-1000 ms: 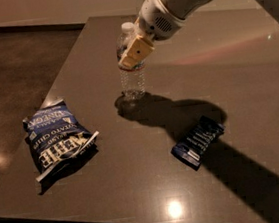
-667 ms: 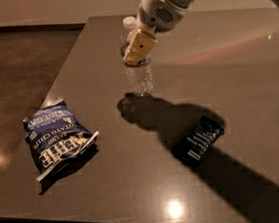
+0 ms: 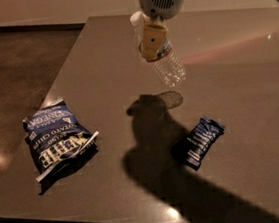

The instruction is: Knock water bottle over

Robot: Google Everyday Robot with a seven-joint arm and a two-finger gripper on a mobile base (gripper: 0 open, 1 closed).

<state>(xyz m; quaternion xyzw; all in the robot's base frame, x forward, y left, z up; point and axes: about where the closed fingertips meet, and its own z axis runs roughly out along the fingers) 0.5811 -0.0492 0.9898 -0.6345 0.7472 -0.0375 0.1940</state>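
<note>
The water bottle (image 3: 170, 65) is a clear ribbed bottle with a white cap and a red-and-blue label band. It hangs tilted in the air above the table (image 3: 242, 86), cap to the upper left, base to the lower right. My gripper (image 3: 150, 41) comes down from the top centre and is shut on the bottle's upper part. A tan finger (image 3: 151, 33) lies across its front. The bottle's shadow falls on the table just below it.
A blue kettle-chips bag (image 3: 57, 139) lies flat at the table's left side. A small dark blue snack packet (image 3: 199, 141) lies right of centre. My arm's shadow runs from the middle towards the front edge. The floor lies beyond the table's left edge.
The bottle stood under my gripper near the table; now it is off the surface and tilted, base swung out to the lower right. My gripper has moved right.
</note>
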